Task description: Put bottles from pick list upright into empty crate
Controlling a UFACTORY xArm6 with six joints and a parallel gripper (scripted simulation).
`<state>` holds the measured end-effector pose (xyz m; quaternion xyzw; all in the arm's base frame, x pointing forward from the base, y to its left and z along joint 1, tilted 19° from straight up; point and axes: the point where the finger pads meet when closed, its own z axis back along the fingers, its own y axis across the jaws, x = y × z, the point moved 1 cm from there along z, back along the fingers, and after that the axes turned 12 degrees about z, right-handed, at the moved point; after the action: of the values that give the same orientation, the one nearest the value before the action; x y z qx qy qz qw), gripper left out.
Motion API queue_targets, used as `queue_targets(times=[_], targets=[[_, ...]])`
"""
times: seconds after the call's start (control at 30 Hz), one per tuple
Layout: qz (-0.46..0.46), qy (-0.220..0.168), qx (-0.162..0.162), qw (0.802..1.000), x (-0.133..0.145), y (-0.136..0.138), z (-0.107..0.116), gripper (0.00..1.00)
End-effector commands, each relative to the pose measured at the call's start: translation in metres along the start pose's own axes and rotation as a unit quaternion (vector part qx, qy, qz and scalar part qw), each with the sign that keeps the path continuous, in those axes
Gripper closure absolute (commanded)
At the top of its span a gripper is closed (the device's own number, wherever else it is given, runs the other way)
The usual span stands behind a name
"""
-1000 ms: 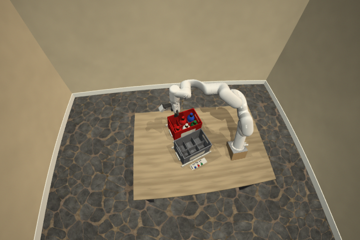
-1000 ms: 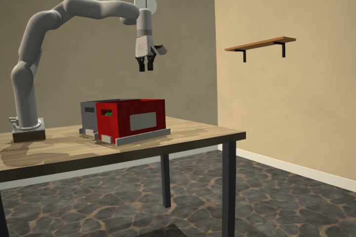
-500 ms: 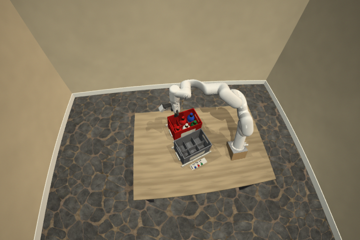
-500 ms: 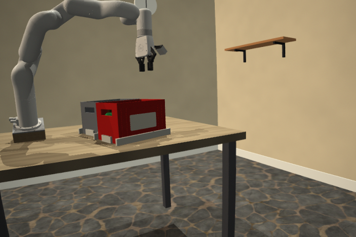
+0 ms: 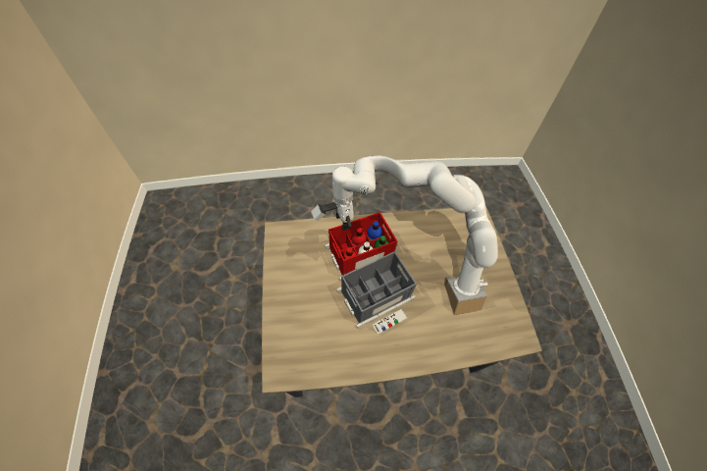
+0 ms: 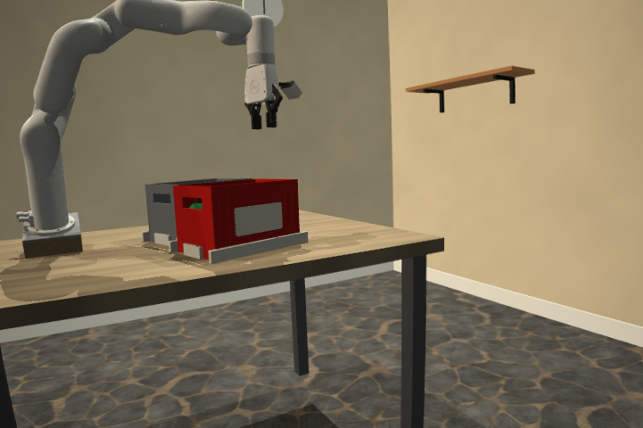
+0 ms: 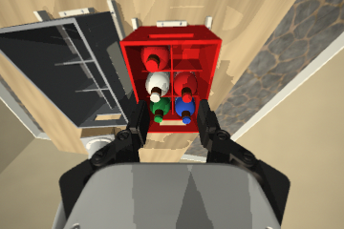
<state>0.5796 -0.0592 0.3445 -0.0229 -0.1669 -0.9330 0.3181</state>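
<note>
My gripper (image 5: 346,224) (image 6: 264,123) (image 7: 173,109) is open and empty, high above the red crate (image 5: 345,266) (image 6: 195,226) (image 7: 141,33). In that crate stand a blue bottle (image 5: 375,231) (image 7: 184,106), a green bottle (image 5: 380,242) (image 7: 159,106), a white bottle (image 5: 366,249) (image 7: 158,83), and two red bottles, one (image 5: 358,237) (image 7: 184,83) beside the white, the other (image 5: 349,253) (image 7: 155,56) in an end compartment. One compartment is empty. The grey crate (image 5: 359,312) (image 6: 160,217) (image 7: 105,29) is empty. The pick list (image 5: 389,321) shows blue, red and green dots; its numbers are too small to read surely.
Pale rails surround the feet of both crates, which stand close together on the wooden table (image 5: 304,343) (image 6: 352,237). The arm's base (image 5: 468,302) (image 6: 53,244) stands at one side of the table. A wall shelf (image 6: 471,79) hangs on a side wall.
</note>
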Motion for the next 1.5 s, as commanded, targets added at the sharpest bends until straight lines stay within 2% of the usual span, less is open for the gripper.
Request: queue_targets(times=[0.0, 0.1, 0.33, 0.47, 0.9, 0.97, 1.0, 1.03, 1.47], targets=[[0.0, 0.002, 0.002, 1.0, 0.0, 0.001, 0.002, 0.35], [0.0, 0.002, 0.002, 1.0, 0.0, 0.001, 0.002, 0.35], [-0.115, 0.002, 0.001, 0.993, 0.031, 0.001, -0.013, 0.35], [-0.15, 0.002, 0.001, 0.989, 0.04, 0.001, -0.018, 0.35], [-0.332, 0.0, -0.001, 0.943, 0.098, 0.0, -0.047, 0.35], [-0.332, 0.0, -0.001, 0.943, 0.098, 0.0, -0.047, 0.35], [-0.37, 0.002, 0.001, 0.929, 0.103, 0.0, -0.049, 0.35], [-0.38, 0.002, 0.001, 0.925, 0.107, 0.0, -0.051, 0.35], [-0.383, 0.002, 0.001, 0.924, 0.165, 0.0, -0.08, 0.35]])
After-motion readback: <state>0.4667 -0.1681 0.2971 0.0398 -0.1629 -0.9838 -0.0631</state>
